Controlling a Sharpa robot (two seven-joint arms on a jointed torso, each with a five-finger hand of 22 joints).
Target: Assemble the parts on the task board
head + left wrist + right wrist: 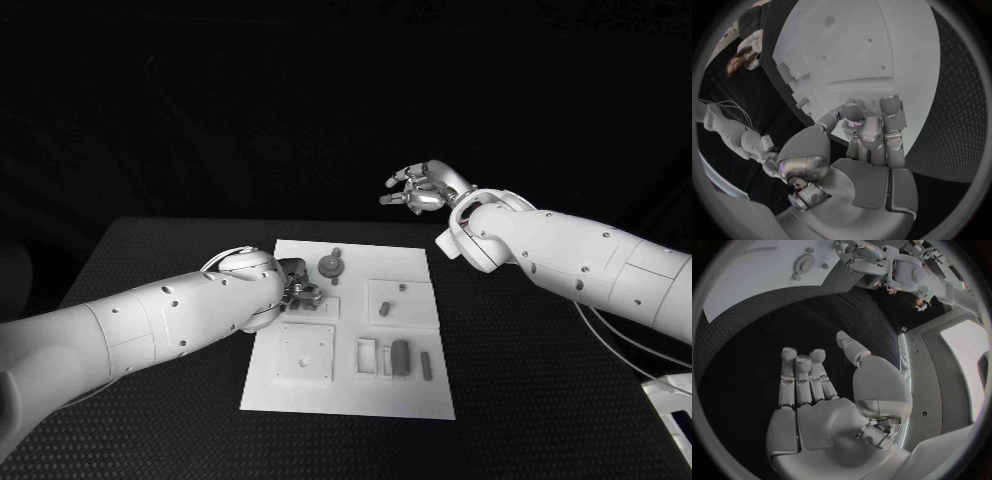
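Head view: we note the left robot hand (299,294) low over the task board (411,400), fingers curled, contents unclear. Grey parts (400,357) lie just beyond it. The right robot hand (418,188) hangs released, well apart.

— What are the arms like?
— The left arm (130,330) and right arm (591,265) wear smooth white shells dotted with small dark screw holes; a thin cable (620,345) trails at lower right.
— And the hands?
— The left hand (870,132) and right hand (817,390) are silver metal, with segmented fingers and rounded tips.
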